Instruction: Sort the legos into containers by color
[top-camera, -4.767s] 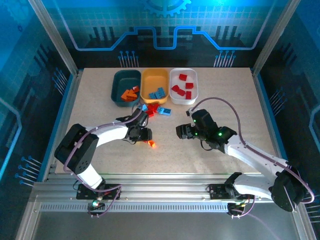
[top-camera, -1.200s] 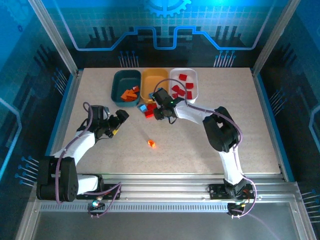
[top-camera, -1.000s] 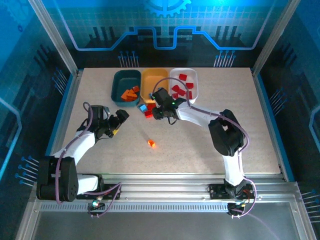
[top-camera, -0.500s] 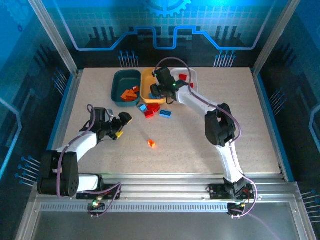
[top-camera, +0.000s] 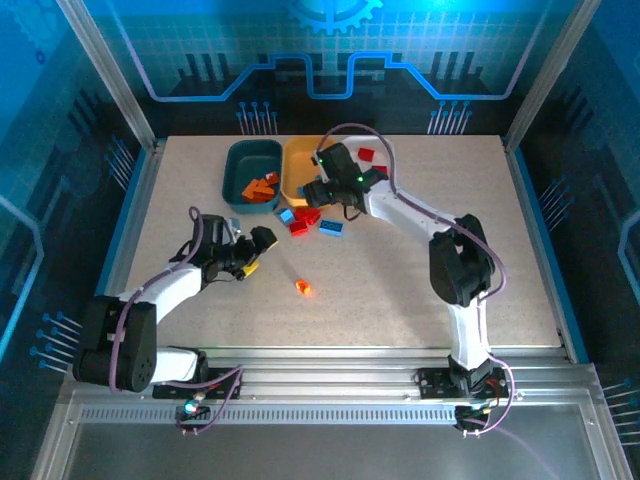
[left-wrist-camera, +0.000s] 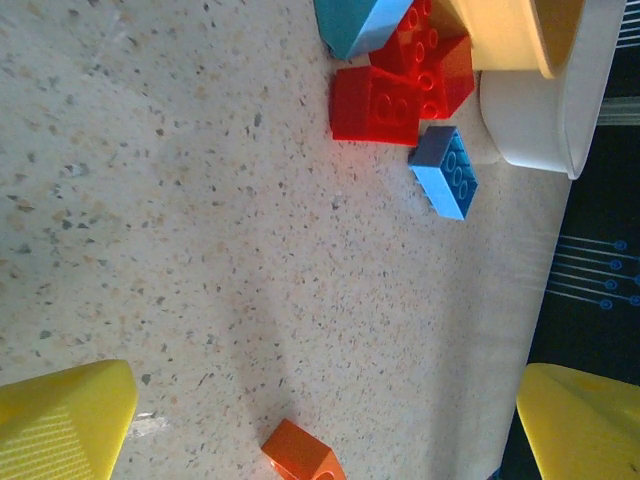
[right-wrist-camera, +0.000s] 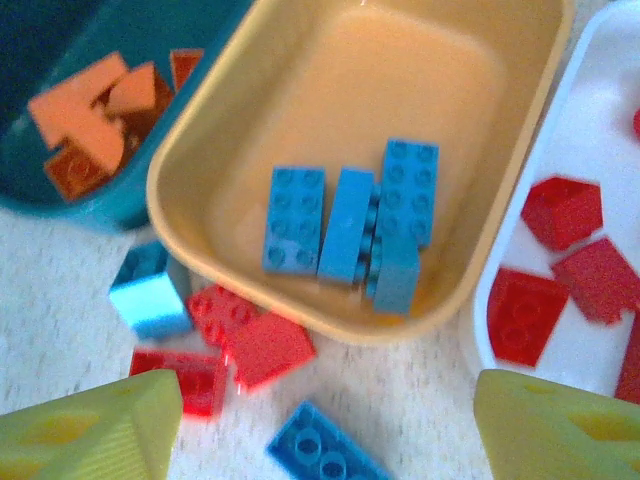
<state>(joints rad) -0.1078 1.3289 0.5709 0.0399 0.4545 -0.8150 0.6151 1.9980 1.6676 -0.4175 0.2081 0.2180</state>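
Noting right gripper (top-camera: 318, 192) above the near wall of yellow tub (top-camera: 298, 160), fingers (right-wrist-camera: 90, 430) spread wide, nothing between them, so open and empty. Counting several blue bricks (right-wrist-camera: 350, 235) side by side on that tub's floor. Putting teal tub (top-camera: 231, 170) on its left, touching or nearly so, with orange bricks (right-wrist-camera: 90, 100) heaped inside. Putting white tub (right-wrist-camera: 590, 110) on its right, wall to wall, with red bricks (right-wrist-camera: 560, 250) inside, partly hidden by right arm (top-camera: 410, 210) in top view. Marking loose pile (top-camera: 305, 220) on table (top-camera: 420, 280) just in front of yellow tub: pale blue brick (right-wrist-camera: 150, 290) against the wall, loose red bricks (right-wrist-camera: 250, 340) touching each other beside it, darker blue brick (right-wrist-camera: 320, 455) a bit nearer the arms, apart from the reds. Placing left gripper (top-camera: 257, 252) close over bare table, left of the pile and nearer the arm bases, yellow fingers wide apart, nothing held, also open. Spotting single orange brick (top-camera: 302, 287) alone on table, well apart from all tubs, just right of left gripper; in left wrist view at bottom edge between the two fingertips, touched by neither.
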